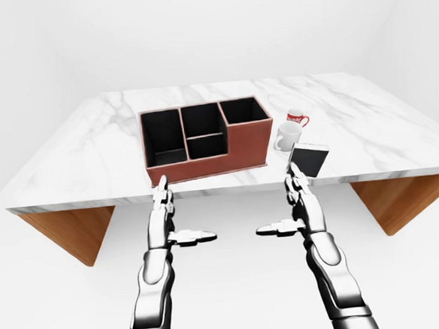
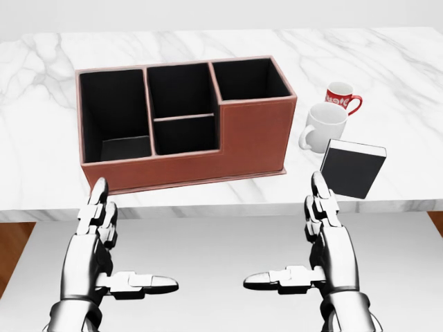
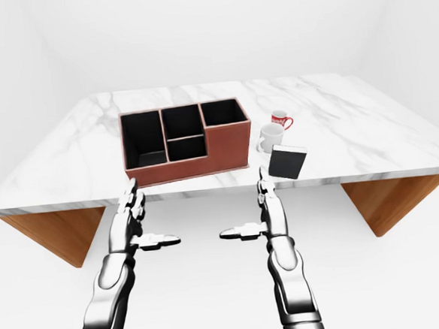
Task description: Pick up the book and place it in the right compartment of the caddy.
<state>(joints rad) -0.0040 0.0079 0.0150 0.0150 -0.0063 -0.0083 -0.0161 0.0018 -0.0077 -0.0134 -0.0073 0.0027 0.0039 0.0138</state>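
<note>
A black book (image 2: 351, 168) with a white page edge stands upright on the marble table (image 2: 415, 83), right of the caddy. The brown caddy (image 2: 256, 138) has black compartments; its right compartment (image 2: 248, 78) is the tall one. My right hand (image 2: 304, 242) hovers open below the table's near edge, just left of and below the book, thumb pointing left. My left hand (image 2: 118, 245) is open too, below the caddy's left end. Neither touches anything.
A white mug (image 2: 322, 126) stands just above the book in the head view, and a red-and-white mug (image 2: 341, 97) beyond it. The table's wooden supports (image 1: 73, 231) show at both lower sides in the left-eye view.
</note>
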